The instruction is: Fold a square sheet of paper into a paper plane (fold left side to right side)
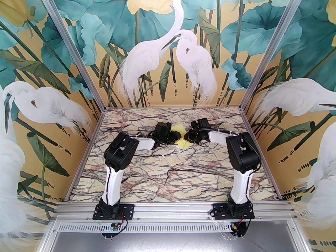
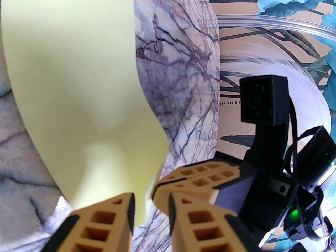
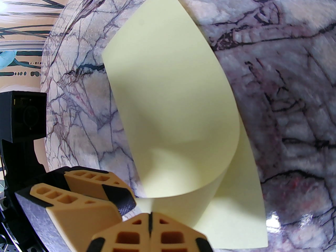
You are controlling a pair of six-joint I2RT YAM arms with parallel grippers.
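1. While the square sheet of paper (image 3: pixel 173 93) arches over itself on the worktop (image 1: pixel 168 172), the first fold looks only half made, with no crease showing.
2. The right gripper (image 3: pixel 151 220) is closed tight, pinching a lifted corner of the sheet.
3. The left gripper (image 2: pixel 151 209) stands slightly parted, with the sheet's edge in the gap, unclamped.
4. Probably still to do: flattening, creasing, and every later fold.

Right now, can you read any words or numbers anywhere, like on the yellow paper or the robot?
None can be read.
The square sheet of paper is blank.
The small circuit board below the left arm's base is too small to read.
The wall mural has birds and leaves, no writing.
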